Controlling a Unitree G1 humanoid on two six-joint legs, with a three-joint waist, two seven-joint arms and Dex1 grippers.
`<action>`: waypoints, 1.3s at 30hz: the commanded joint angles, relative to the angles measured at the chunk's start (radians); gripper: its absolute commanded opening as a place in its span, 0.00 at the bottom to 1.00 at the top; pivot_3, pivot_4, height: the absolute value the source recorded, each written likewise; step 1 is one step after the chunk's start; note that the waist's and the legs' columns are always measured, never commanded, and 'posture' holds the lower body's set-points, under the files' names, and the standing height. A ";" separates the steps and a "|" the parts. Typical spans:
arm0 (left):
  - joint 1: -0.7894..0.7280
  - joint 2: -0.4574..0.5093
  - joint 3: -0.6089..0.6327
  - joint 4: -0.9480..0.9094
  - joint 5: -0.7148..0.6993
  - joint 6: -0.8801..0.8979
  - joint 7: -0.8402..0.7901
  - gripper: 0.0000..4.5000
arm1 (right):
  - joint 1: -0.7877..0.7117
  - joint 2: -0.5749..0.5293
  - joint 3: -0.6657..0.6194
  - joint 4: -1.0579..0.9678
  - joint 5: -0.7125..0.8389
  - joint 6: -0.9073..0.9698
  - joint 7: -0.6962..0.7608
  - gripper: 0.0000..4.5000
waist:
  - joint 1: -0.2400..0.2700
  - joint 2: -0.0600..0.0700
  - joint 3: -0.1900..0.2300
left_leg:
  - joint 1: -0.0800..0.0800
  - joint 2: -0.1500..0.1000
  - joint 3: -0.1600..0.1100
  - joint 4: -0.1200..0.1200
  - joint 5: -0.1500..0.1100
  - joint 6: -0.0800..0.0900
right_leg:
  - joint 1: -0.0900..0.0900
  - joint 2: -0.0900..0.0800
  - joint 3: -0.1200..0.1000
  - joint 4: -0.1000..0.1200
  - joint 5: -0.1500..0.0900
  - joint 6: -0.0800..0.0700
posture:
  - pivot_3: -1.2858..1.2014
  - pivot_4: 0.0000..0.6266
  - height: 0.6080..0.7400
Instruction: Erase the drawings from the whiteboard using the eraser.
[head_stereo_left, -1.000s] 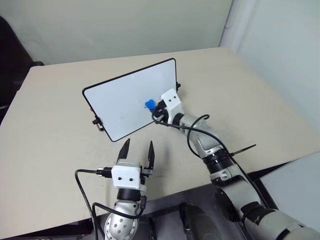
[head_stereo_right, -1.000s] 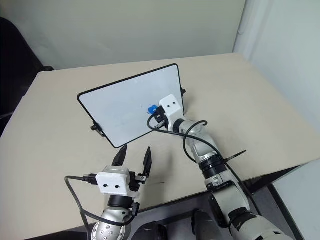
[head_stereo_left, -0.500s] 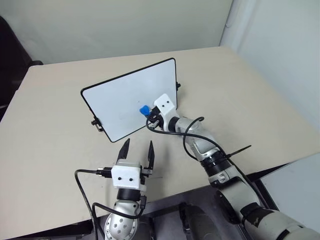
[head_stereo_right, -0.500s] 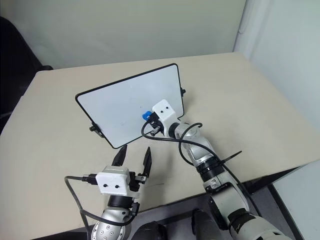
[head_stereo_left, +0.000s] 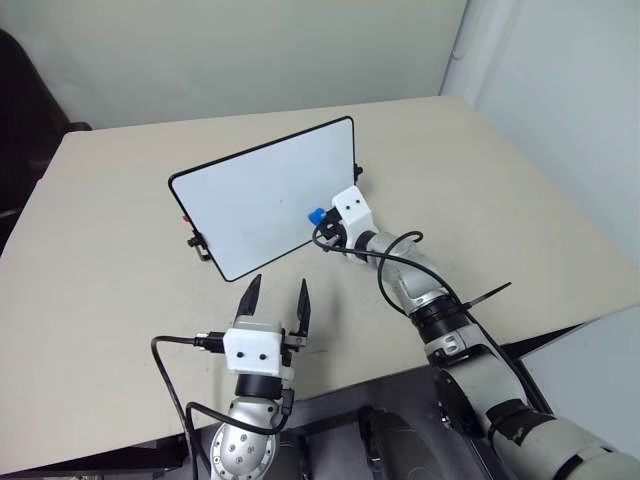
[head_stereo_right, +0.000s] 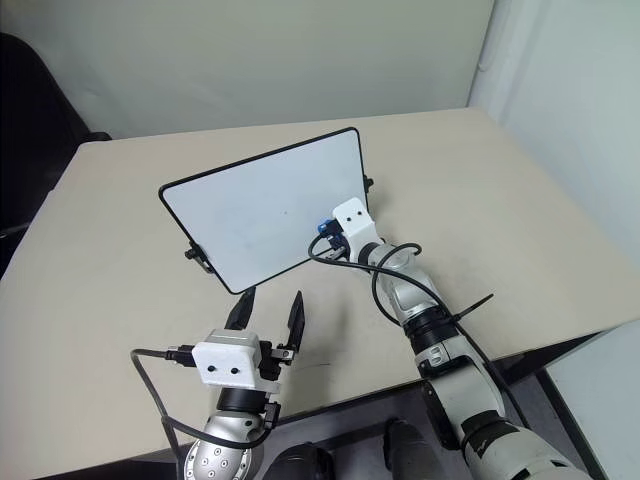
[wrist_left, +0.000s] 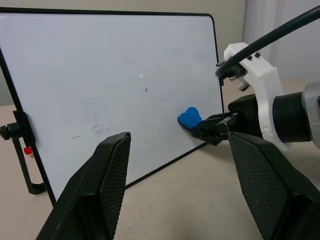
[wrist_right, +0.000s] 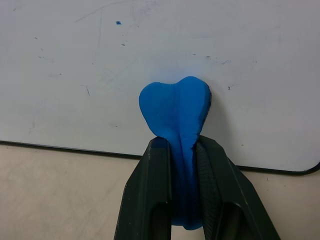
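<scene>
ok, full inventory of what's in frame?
whiteboard: 1, white with black frame, standing tilted mid-table; only faint smudges and specks left on it
eraser: 1, blue, against the board near its lower right corner
table: 1, beige, under everything
wall: pale, behind the table
right gripper: black fingers, shut on the eraser
left gripper: black fingers, open, holding nothing, in front of the board

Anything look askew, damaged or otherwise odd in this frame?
One thing: the eraser is pinched so hard between the right gripper's fingers that it bulges into a creased, heart-like shape against the whiteboard. The board bears only faint smudges and specks. Nothing else stands out.
</scene>
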 joint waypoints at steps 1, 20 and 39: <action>-0.011 -0.016 -0.027 -0.012 -0.001 -0.015 -0.001 0.76 | -0.029 0.019 0.012 -0.105 0.009 -0.006 0.026 0.09 | -0.002 0.000 0.000 | -0.001 0.000 0.001 0.000 0.000 0.000 | 0.000 0.000 0.000 0.000 0.000 0.000 | 0.52 0.24 0.93; 0.012 -0.021 -0.031 -0.029 0.011 -0.019 0.014 0.76 | -0.081 0.073 0.030 -0.276 0.040 0.075 0.098 0.09 | -0.007 0.000 0.000 | -0.002 0.003 0.001 -0.004 -0.001 -0.002 | -0.003 0.003 0.000 -0.001 0.005 -0.008 | 0.52 0.24 0.93; 0.018 -0.018 -0.029 -0.041 0.017 -0.017 0.017 0.76 | -0.027 0.044 0.116 -0.157 -0.030 0.097 0.104 0.09 | -0.005 0.000 0.000 | 0.002 0.003 0.001 -0.004 -0.001 -0.002 | -0.002 0.003 -0.001 -0.001 0.004 -0.006 | 0.52 0.24 0.93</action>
